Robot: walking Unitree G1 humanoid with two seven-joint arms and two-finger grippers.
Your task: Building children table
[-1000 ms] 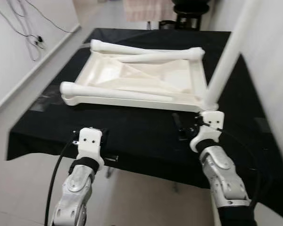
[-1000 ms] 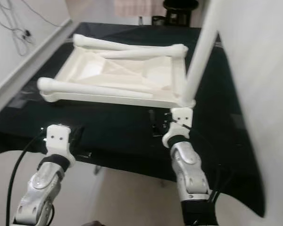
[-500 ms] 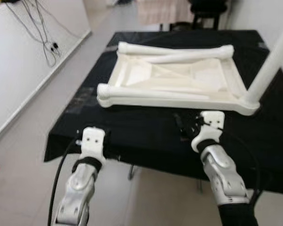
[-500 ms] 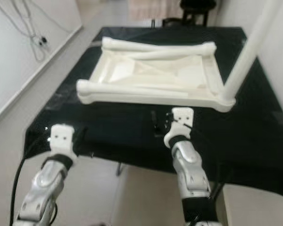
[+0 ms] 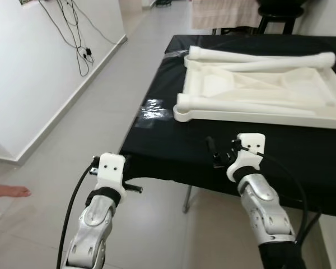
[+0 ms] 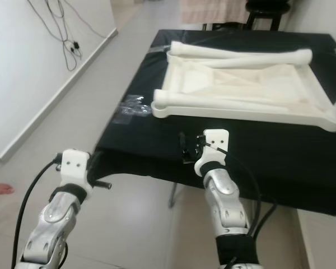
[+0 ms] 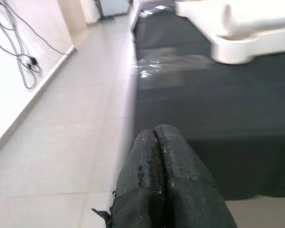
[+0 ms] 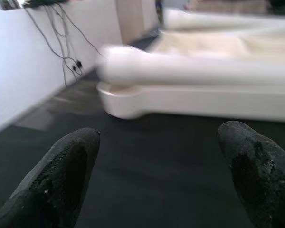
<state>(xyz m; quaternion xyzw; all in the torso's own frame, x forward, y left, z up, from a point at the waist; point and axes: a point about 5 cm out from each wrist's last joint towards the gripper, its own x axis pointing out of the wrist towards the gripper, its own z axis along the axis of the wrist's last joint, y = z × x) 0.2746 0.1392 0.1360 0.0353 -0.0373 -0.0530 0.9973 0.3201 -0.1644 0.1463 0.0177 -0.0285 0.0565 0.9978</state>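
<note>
Right wrist view: your right gripper [image 8: 156, 175], fingers wide, faces the upturned white plastic tabletop [image 5: 263, 92] w/ loose legs, long axis crosswise ahead on black-clothed table [image 5: 168, 140]; left gripper [image 7: 156, 156] pinched closed, further off.

Tabletop [image 5: 257, 95]: right end cut by frame edge in left eye view; corner socket there not visible. Right wrist view: near leg [image 8: 190, 69] blurred, far end cut off. Left wrist view: tabletop corner [image 7: 247, 45] blurred, rest beyond frame. Cloth [image 6: 157, 140]: right side runs out of frame; table beneath hidden. Stool [image 5: 280, 11] and fabric [image 5: 218, 11] at top edge cut off. Foot [image 5: 5, 190] at left edge; person otherwise out of frame. Cables [image 5: 78, 33]: upper ends cut off.
</note>
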